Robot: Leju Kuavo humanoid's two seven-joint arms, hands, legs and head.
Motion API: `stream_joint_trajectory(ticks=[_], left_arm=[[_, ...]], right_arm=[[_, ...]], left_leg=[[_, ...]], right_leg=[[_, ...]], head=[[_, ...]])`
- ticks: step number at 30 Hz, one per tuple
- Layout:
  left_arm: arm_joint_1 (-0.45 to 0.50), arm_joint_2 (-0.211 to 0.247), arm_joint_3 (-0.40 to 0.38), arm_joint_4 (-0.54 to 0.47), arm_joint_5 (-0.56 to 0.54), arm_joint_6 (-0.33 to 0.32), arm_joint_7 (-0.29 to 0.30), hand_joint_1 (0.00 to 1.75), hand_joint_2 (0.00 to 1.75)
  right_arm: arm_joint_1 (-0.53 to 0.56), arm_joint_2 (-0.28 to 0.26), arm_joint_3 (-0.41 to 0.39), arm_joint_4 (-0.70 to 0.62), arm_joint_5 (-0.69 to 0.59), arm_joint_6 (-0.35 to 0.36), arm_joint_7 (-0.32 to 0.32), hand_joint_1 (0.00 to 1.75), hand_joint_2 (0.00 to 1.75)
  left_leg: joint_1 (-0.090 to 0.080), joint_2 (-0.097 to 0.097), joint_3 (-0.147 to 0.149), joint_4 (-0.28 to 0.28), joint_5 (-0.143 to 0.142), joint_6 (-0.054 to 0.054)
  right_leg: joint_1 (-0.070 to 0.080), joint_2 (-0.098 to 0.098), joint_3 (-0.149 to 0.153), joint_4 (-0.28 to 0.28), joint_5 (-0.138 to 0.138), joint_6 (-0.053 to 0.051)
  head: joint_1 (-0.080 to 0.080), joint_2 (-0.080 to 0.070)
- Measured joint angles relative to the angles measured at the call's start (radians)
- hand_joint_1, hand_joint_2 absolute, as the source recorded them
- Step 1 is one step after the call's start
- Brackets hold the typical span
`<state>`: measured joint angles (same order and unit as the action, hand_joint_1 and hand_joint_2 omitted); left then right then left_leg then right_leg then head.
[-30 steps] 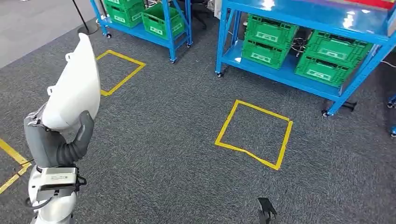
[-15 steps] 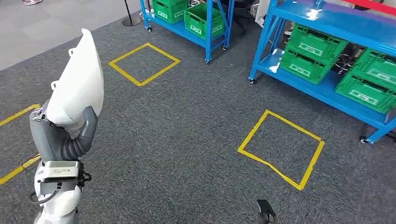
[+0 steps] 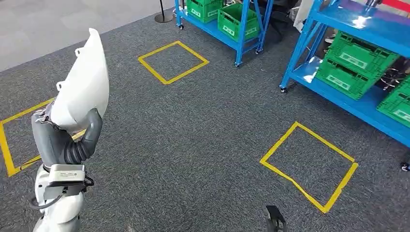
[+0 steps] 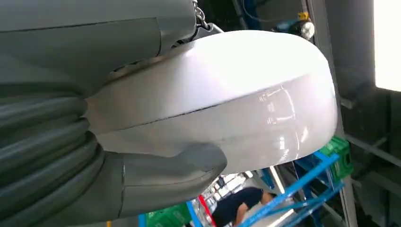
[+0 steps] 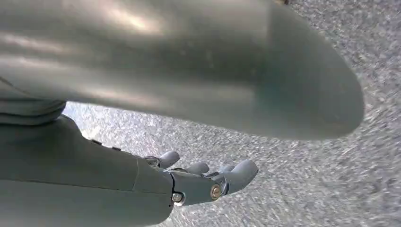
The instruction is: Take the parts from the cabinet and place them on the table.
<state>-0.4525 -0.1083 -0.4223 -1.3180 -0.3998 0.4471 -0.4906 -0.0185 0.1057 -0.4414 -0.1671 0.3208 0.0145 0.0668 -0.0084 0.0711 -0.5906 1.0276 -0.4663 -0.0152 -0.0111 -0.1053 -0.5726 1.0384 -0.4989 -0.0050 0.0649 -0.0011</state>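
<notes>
My left hand (image 3: 72, 140) was wrapped around the lower end of the white moulded part (image 3: 82, 87), thumb pressed up against its face and the other fingers hidden behind it, so the shell stood upright and tall above my wrist. In the left wrist view that thumb (image 4: 156, 177) lay hard against the glossy curved underside of the part (image 4: 227, 94). I judged the upright carry kept the long, light shell away from my legs and from the racks while I walked. It looked slick and broad, so I reckoned a firm squeeze low down was what kept it from swinging.

My right hand (image 5: 208, 182) hung low at my side over the grey carpet (image 3: 193, 145), holding nothing, its fingers loosely curled and slightly apart. It had no job here, and I judged it hung down simply to stay out of the way.

Out ahead on the carpet lay a yellow taped square (image 3: 309, 164), with another taped square (image 3: 173, 61) further off. Beyond them stood the blue racks (image 3: 338, 58) loaded with green crates (image 3: 360, 58). I saw no table, so I took this as the carrying stage: the part was in hand, and setting it down was not yet done.
</notes>
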Motion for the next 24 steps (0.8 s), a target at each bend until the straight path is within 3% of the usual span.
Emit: stream_joint_trajectory(ticks=[3,4,5,6,8,9,10,11,12,13,14,16,18,19,20,21,23,24], left_arm=[[0.006,0.010,0.001,-0.006,-0.003,0.019,0.000,1.75,1.75],[0.017,0.013,0.002,-0.017,-0.007,0.028,-0.001,1.75,1.75],[0.025,0.019,0.005,-0.027,-0.010,0.039,-0.006,1.75,1.75],[0.034,0.022,0.008,-0.036,-0.010,0.047,-0.009,1.75,1.75],[0.062,0.032,0.015,-0.045,-0.003,0.056,-0.019,1.75,1.75],[0.075,0.038,0.018,-0.048,0.002,0.056,-0.022,1.75,1.75],[0.084,0.045,0.021,-0.048,0.005,0.056,-0.025,1.75,1.75],[0.088,0.048,0.023,-0.048,0.008,0.056,-0.029,1.75,1.75],[0.089,0.050,0.023,-0.048,0.010,0.055,-0.033,1.75,1.75],[0.088,0.050,0.023,-0.048,0.010,0.053,-0.035,1.75,1.75],[0.088,0.049,0.023,-0.049,0.010,0.052,-0.035,1.75,1.75],[0.088,0.047,0.023,-0.050,0.008,0.043,-0.033,1.75,1.75],[0.088,0.046,0.023,-0.050,0.001,0.033,-0.024,1.75,1.75],[0.088,0.046,0.023,-0.050,0.000,0.032,-0.021,1.75,1.75],[0.085,0.046,0.023,-0.049,0.000,0.031,-0.020,1.75,1.75],[0.082,0.044,0.022,-0.049,0.000,0.030,-0.018,1.75,1.75],[0.083,0.041,0.018,-0.047,-0.001,0.026,-0.018,1.75,1.75],[0.083,0.041,0.017,-0.044,-0.001,0.024,-0.015,1.75,1.75]], right_arm=[[-0.001,0.000,0.001,0.000,0.027,0.009,-0.001,0.00,0.00],[-0.002,0.000,0.002,-0.001,0.037,0.014,-0.003,0.00,0.00],[-0.001,0.000,0.004,-0.001,0.047,0.018,-0.008,0.00,0.00],[0.001,0.000,0.005,0.000,0.054,0.018,-0.011,0.00,0.00],[0.007,-0.006,0.006,0.000,0.060,0.019,-0.014,0.00,0.00],[0.008,-0.006,0.006,0.000,0.063,0.019,-0.015,0.00,0.00],[0.007,-0.007,0.006,-0.001,0.064,0.019,-0.014,0.00,0.00],[0.006,-0.007,0.006,0.000,0.062,0.019,-0.012,0.00,0.00],[0.005,-0.007,0.006,-0.001,0.057,0.019,-0.008,0.00,0.00],[0.004,-0.008,0.006,-0.001,0.053,0.019,-0.002,0.00,0.00],[0.002,-0.009,0.006,0.000,0.050,0.019,0.004,0.00,0.00],[-0.001,-0.009,0.006,-0.001,0.043,0.016,0.008,0.00,0.00],[-0.002,-0.009,0.005,-0.001,0.033,0.013,0.009,0.00,0.00],[-0.003,-0.009,0.004,-0.001,0.032,0.013,0.009,0.00,0.00],[-0.003,-0.009,0.004,-0.001,0.032,0.013,0.008,0.00,0.00],[-0.001,-0.009,0.003,-0.001,0.031,0.013,0.008,0.00,0.00],[0.004,-0.009,0.002,-0.001,0.029,0.012,0.008,0.00,0.00],[0.005,-0.009,0.001,-0.001,0.026,0.012,0.007,0.00,0.00]], left_leg=[[-0.008,-0.036,-0.010,-0.009,0.004,0.018],[0.002,-0.046,0.005,-0.017,0.011,0.026],[0.004,-0.057,0.005,-0.019,0.015,0.031],[0.004,-0.069,0.004,-0.019,0.016,0.034],[0.003,-0.096,0.004,-0.018,0.015,0.037],[0.002,-0.112,0.003,-0.017,0.015,0.037],[0.003,-0.126,0.004,-0.015,0.015,0.037],[0.003,-0.141,0.004,-0.013,0.014,0.036],[0.004,-0.158,0.004,-0.010,0.013,0.034],[0.006,-0.172,0.004,-0.007,0.011,0.031],[0.007,-0.182,0.000,-0.003,0.010,0.027],[0.006,-0.201,-0.008,-0.005,0.012,0.010],[0.010,-0.220,-0.013,-0.014,0.017,-0.004],[0.008,-0.197,-0.014,-0.005,0.012,-0.007],[0.003,-0.136,-0.025,0.021,-0.008,-0.010],[0.003,-0.102,-0.053,0.078,-0.046,-0.013],[0.009,-0.084,-0.133,0.239,-0.120,-0.020],[0.011,-0.083,-0.162,0.297,-0.135,-0.023]], right_leg=[[-0.006,-0.033,0.012,-0.007,-0.003,0.020],[-0.013,0.000,0.011,0.001,-0.010,0.028],[-0.014,0.054,-0.002,0.030,-0.032,0.029],[-0.014,0.086,-0.035,0.102,-0.074,0.031],[-0.012,0.100,-0.116,0.262,-0.136,0.034],[-0.011,0.100,-0.143,0.306,-0.138,0.033],[-0.011,0.100,-0.146,0.297,-0.117,0.031],[-0.011,0.102,-0.128,0.245,-0.078,0.029],[-0.011,0.110,-0.086,0.150,-0.023,0.026],[-0.013,0.137,-0.040,0.051,0.022,0.023],[-0.015,0.190,-0.020,0.004,0.016,0.021],[-0.006,0.165,-0.022,-0.001,0.020,0.016],[-0.004,0.149,-0.020,-0.005,0.024,0.004],[-0.012,0.134,-0.014,-0.016,0.030,-0.005],[-0.010,0.126,-0.011,-0.019,0.029,-0.012],[-0.008,0.116,-0.009,-0.019,0.027,-0.018],[-0.006,0.088,-0.009,-0.018,0.024,-0.022],[-0.005,0.074,-0.010,-0.018,0.023,-0.022]], head=[[-0.002,0.000],[0.000,0.000],[0.000,0.000],[0.006,0.000],[0.009,0.000],[0.008,0.000],[0.008,0.000],[0.009,0.000],[0.009,0.000],[0.009,0.000],[0.008,0.000],[0.008,0.000],[0.008,0.000],[0.007,0.000],[0.005,0.000],[0.002,0.000],[0.002,0.000],[0.002,0.000]])
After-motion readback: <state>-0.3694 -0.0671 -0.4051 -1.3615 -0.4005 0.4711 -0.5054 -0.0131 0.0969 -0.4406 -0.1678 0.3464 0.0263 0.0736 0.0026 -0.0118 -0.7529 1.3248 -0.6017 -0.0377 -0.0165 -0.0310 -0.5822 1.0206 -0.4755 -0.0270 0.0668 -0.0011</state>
